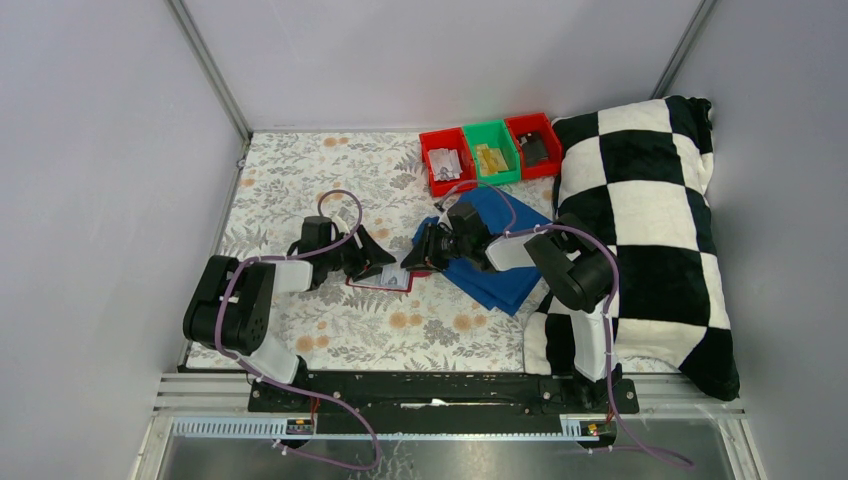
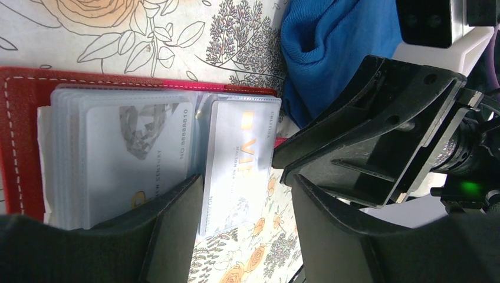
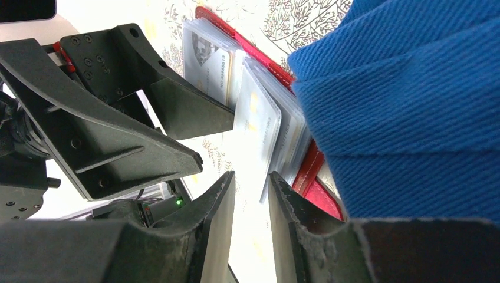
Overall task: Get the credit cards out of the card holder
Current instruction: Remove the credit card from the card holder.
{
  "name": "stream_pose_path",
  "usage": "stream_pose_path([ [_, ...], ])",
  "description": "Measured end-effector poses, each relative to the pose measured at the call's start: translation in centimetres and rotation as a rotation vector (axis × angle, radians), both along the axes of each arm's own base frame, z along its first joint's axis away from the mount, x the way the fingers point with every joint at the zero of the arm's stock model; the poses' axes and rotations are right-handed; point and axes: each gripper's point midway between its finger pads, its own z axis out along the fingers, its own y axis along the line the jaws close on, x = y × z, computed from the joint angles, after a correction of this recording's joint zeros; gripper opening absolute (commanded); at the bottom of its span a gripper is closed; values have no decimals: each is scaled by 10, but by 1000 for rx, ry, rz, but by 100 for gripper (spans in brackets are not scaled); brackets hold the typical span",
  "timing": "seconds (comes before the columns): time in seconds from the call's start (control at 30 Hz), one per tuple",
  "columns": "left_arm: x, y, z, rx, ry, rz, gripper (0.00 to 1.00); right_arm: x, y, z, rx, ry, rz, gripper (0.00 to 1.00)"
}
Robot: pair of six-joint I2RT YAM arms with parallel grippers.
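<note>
The card holder [image 2: 20, 135] lay open on the bench [image 2: 147, 35] between the two arms, its credit cards [image 2: 138, 159] tucked in clear sleeves. The left jaws stood spread, straddling the pale card [image 2: 239, 165] by the fold. The right jaws were narrowly parted, pinching nothing, lined up with a sleeve's edge. The step looked like drawing out a first card: one arm should pin the red cover while the other nips only the card's free edge and slides it along its slot. Room was tight. The two sets of jaws nearly met, and a blue cloth [image 2: 336, 47] sat just beside the holder on the right arm's side.
</note>
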Motion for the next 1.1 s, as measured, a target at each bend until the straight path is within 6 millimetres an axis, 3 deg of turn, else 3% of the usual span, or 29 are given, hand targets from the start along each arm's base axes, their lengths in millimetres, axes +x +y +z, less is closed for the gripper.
stream_pose_path([
  [0.3,0,1,1,0,3,7,63,-1,-6,2,-14,-12,-24,34],
  [0.87,-4,2,4,3,16,11,64,-3,3,14,18,-38,-4,34],
  [1.1,-4,2,4,3,16,11,65,-5,6,3,9,-17,-1,34],
])
